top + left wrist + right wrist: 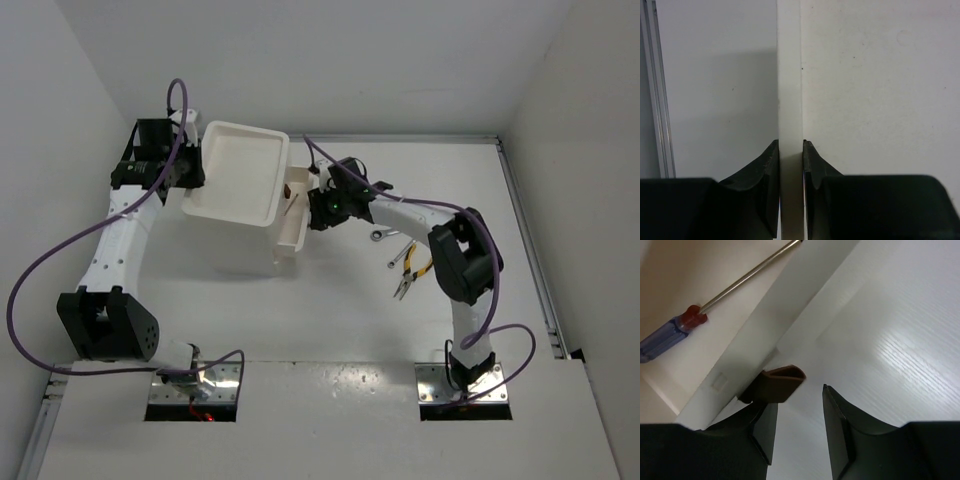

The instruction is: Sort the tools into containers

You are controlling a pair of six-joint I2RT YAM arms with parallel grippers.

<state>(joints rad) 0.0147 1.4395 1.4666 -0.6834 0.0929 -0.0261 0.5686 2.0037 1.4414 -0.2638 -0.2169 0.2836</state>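
Observation:
The white box unit (240, 170) stands at the back left, its shallow top tray empty. One drawer (293, 228) is pulled out to the right. A thin blue-handled screwdriver (670, 332) lies in it. My left gripper (192, 168) is shut on the tray's left rim (790, 100). My right gripper (800, 390) is open at the drawer front, the red-brown handle (777, 384) just above its left fingertip; it is hidden in the top view (318, 208). Yellow-handled pliers (412, 270) and a silver wrench (381, 236) lie on the table to the right.
Another slim silver tool (397, 257) lies beside the pliers, partly under my right arm. White walls close in the table at the left, back and right. A metal rail (525, 230) runs along the right edge.

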